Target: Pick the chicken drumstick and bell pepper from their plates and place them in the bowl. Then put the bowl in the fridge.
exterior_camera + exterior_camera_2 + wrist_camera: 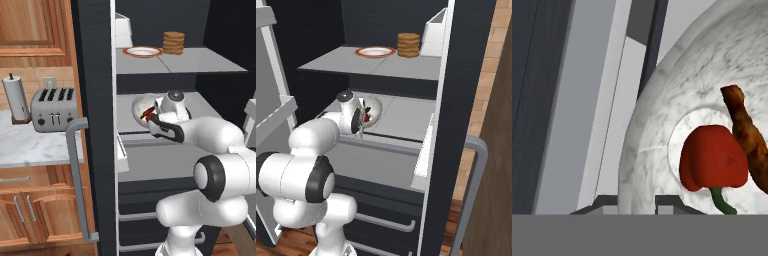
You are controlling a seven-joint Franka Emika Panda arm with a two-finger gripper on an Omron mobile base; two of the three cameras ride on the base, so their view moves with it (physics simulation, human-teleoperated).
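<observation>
Fridge shelf (210,107): bowl (712,100) in gripper (637,202)

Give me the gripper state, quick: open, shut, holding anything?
Gripper: shut on the rim of the bowl, inside the fridge; bell pepper and chicken drumstick lie in the bowl.

We see the bowl (662,120) in white-grey with faint marbled veins. In it the bell pepper (713,157) is bright red with a green stem, and the chicken drumstick (747,135) is glossy brown. The fridge (95,75) is black with pale grey shelves and a grey bar handle (77,175). On the top shelf, a white plate (142,51) carries an orange-red rim.
</observation>
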